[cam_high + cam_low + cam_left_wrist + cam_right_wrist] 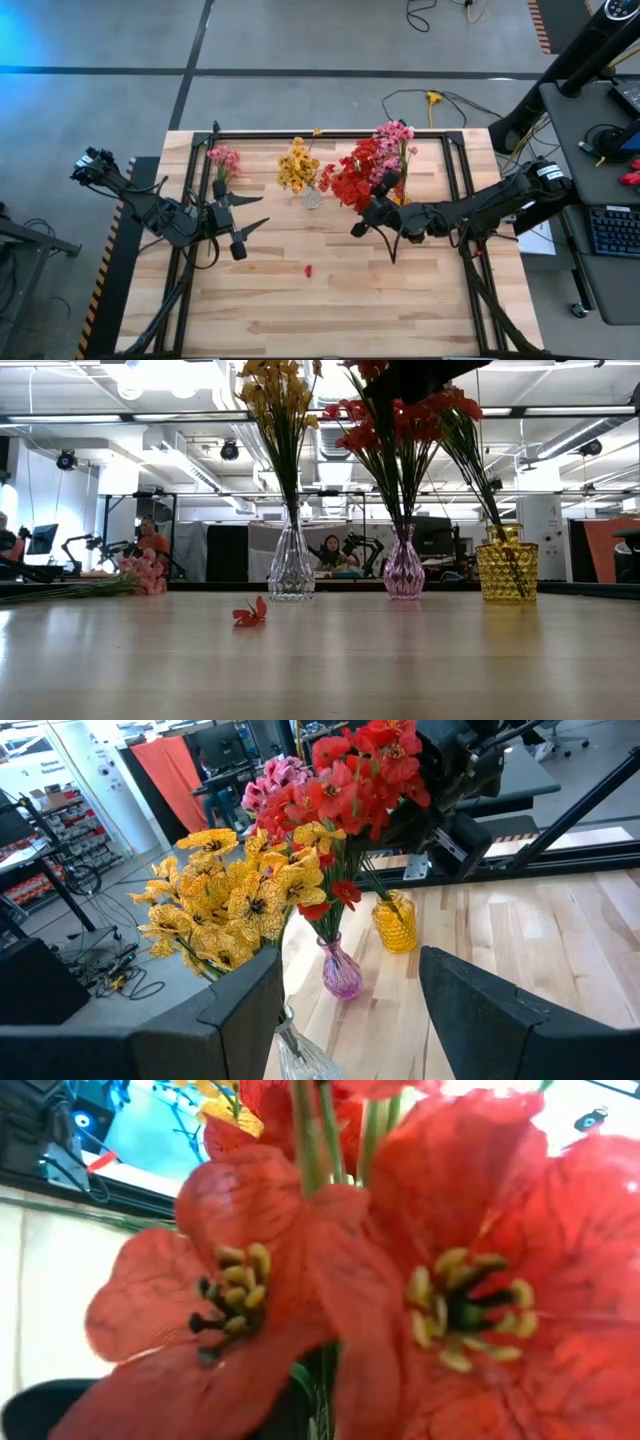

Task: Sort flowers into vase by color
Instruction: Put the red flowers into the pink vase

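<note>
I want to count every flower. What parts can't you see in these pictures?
- Low view: tops of the yellow flowers and red flowers cut off by the upper edge.
- Right wrist view: red blossoms fill the picture, hiding the right claw.
- High view: the vases under the bouquets are mostly covered by blossoms.

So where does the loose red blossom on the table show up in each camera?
High view: the loose red blossom lies alone on the bare wood, in front of the vases.
Low view: on the tabletop, left of the clear vase.
Left wrist view: not in it.
Right wrist view: not in it.
Shared landmark: the clear vase.
</note>
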{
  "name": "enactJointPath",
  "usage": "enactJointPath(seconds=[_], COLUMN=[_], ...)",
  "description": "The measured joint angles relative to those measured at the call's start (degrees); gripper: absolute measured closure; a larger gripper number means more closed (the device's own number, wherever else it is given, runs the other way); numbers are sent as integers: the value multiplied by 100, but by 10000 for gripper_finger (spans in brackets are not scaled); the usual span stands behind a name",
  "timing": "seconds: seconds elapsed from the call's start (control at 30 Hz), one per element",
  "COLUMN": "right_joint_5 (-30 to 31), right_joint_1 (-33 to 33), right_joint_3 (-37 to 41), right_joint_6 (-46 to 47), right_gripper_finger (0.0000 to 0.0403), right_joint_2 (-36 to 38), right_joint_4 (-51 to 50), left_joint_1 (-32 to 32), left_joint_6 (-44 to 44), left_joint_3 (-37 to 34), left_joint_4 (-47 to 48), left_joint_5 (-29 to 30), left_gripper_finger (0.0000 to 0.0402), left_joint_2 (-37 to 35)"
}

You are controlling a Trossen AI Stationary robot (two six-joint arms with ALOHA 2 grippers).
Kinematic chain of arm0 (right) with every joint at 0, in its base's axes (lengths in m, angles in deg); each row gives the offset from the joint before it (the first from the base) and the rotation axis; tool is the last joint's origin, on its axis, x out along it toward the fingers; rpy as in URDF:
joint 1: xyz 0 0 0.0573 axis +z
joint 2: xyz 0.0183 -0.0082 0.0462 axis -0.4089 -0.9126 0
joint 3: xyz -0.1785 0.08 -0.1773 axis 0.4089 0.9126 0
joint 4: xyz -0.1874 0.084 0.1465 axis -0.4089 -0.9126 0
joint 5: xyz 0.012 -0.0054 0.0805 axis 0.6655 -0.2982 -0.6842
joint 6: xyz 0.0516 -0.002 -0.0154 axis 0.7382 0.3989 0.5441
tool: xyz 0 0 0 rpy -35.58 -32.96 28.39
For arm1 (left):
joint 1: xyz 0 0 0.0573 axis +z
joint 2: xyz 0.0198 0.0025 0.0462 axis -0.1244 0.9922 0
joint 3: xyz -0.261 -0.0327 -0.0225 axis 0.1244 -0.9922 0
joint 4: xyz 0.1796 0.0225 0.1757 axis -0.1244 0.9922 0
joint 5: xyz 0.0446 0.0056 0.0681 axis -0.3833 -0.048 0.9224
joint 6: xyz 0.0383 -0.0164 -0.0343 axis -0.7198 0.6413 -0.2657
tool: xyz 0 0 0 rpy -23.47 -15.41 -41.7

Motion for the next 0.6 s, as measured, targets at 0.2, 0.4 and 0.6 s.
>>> enactJointPath(seconds=[0.2, 0.4, 0.6], right_joint_5=[134, 290, 471], right_joint_1=[0, 2, 0], right_joint_3=[7, 7, 7], right_joint_6=[90, 263, 440], right_gripper_finger=[293, 264, 235], right_joint_2=[0, 0, 23], right_joint_4=[7, 7, 2], left_joint_1=[0, 2, 2], left_joint_6=[0, 0, -1], left_joint_3=[0, 0, 0], left_joint_4=[1, -1, 0], left_joint_5=[0, 0, 0], left_gripper_finger=[182, 182, 182], left_joint_2=[1, 2, 1])
